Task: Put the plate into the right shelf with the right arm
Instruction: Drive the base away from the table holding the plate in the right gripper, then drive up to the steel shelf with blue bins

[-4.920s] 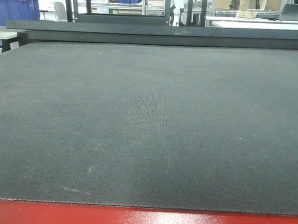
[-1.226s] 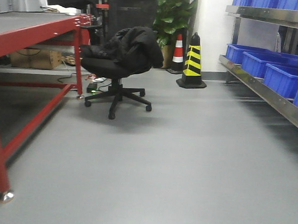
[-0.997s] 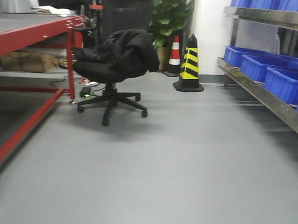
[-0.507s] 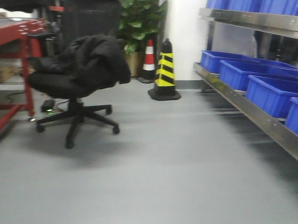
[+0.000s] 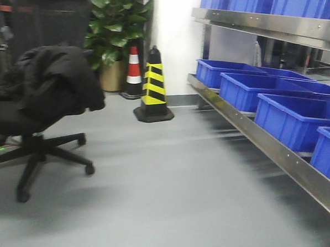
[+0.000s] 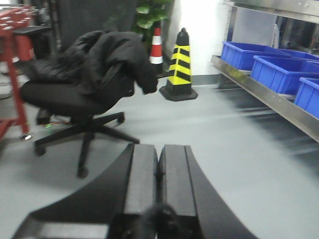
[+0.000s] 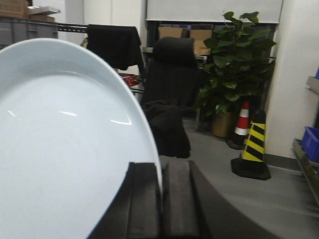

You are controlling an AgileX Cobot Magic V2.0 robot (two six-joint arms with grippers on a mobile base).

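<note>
So my right gripper [image 7: 162, 174] is clamped on the plate [image 7: 65, 149]. The rim is pinched between the two fingers, and the plate stands up on edge and fills most of the left side of my right wrist view. It's plain white and glossy, with a couple of light streaks on it. The plate is in my grip and not on the right shelf [image 5: 263, 142]. The shelf runs along the right edge of the floor [image 5: 183, 202], with blue bins [image 5: 287, 119] lined up just behind its front edge and another level of them up top. My left gripper [image 6: 158, 154] has its fingers pressed together with nothing between them. Out toward the far edge of the floor there's a yellow-and-black cone [image 5: 153, 87], with a red-and-white cone [image 5: 134, 72] just behind it. Next to those, a plant [image 5: 114, 27] sits in the corner by the white wall. An office chair [image 5: 25, 149] with a black jacket [image 5: 56, 82] dumped over it is over on the left side.
</note>
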